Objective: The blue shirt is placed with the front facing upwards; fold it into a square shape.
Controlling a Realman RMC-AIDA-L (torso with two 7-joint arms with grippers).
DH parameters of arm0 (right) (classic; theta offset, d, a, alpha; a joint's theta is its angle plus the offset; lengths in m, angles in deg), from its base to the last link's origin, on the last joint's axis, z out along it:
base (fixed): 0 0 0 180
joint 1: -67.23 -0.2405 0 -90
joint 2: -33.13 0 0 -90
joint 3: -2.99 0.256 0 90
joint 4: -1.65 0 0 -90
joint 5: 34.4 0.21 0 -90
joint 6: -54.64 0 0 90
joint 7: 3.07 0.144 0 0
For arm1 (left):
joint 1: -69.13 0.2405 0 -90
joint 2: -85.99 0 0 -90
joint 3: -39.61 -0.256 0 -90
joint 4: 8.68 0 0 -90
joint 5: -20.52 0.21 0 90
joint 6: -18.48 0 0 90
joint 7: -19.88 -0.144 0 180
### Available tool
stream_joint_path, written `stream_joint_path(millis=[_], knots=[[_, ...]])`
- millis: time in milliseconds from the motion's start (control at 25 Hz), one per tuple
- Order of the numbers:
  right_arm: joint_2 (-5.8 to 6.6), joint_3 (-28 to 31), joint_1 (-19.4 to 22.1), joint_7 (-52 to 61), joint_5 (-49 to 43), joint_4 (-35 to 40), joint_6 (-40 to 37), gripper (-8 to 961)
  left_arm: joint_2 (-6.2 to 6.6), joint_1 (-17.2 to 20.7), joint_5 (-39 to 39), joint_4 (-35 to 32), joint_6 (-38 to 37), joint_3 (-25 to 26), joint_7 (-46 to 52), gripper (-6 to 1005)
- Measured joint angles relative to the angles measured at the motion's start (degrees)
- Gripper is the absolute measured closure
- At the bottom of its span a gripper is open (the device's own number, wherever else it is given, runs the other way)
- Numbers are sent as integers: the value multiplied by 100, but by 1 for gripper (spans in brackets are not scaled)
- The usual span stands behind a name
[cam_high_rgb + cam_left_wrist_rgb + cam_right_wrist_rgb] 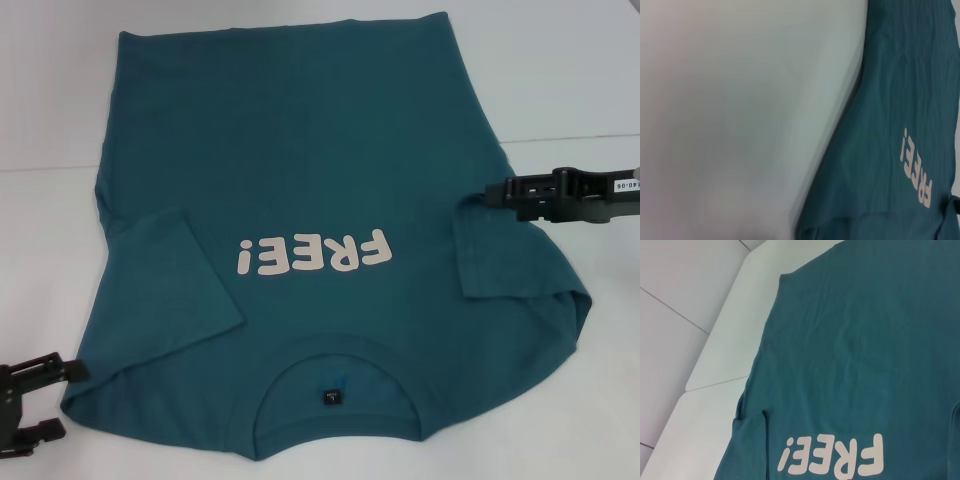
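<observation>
**Teal cotton, both sleeves tucked, body fold still ahead**

Teal cotton fills your head view: the shirt lies flat on the white tabletop, lettering up, collar at 6 o'clock, hem at 12. Both sleeves look folded inward over the body.

Your right gripper hovers at 3 o'clock, at the shirt's edge above the tucked sleeve; I cannot tell whether it is open. Your left gripper sits at 8 o'clock, just off the shoulder, jaws apart and empty.

Risks, as I judge them: grabbing one layer only would drag a tucked sleeve back out; uneven lifts would skew the square.

No containers are in view.
</observation>
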Motion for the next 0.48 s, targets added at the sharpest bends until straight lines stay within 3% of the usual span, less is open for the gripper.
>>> stream_joint_path(millis=[480], knots=[[0,9,-22,30,0,0,-5,152,57,-139,88,535,409,-19,130,86]])
